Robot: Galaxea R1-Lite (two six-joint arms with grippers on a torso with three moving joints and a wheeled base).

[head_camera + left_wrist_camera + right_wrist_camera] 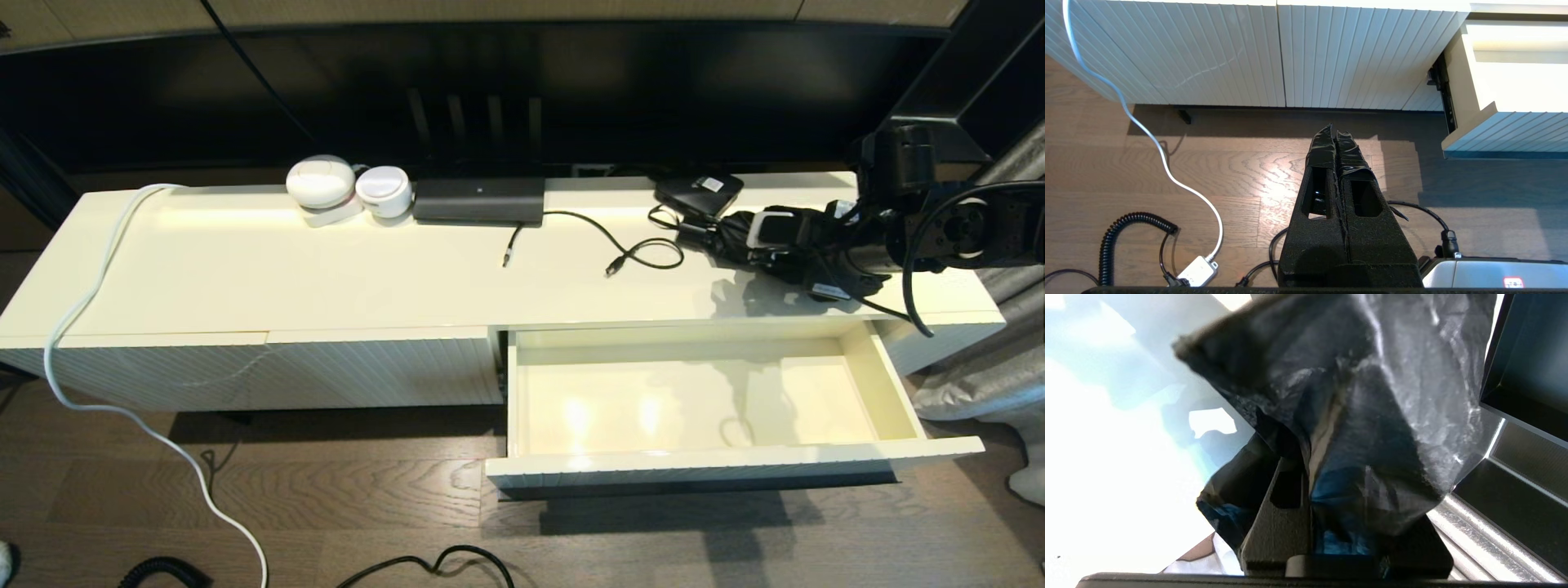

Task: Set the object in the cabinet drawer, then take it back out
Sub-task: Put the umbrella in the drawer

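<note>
The object [731,235] is a dark bundle wrapped in thin crinkled plastic, just over the cabinet top near its right end, behind the drawer. My right gripper [763,237] reaches in from the right and is shut on it. In the right wrist view the wrapped object [1372,428] fills the frame, and the right gripper [1310,490] pinches it, with one finger [1276,526] showing beside it. The cabinet drawer [735,469] stands pulled out, its cream interior bare. My left gripper [1334,131] is shut and empty, parked low over the wooden floor beside the drawer front [1506,132].
On the cabinet top stand two white round devices [321,181] [384,190], a black box [478,200], a flat black device [700,192] and loose black cables [645,255]. A white cable [73,327] hangs down the left end. More cables lie on the floor [1163,171].
</note>
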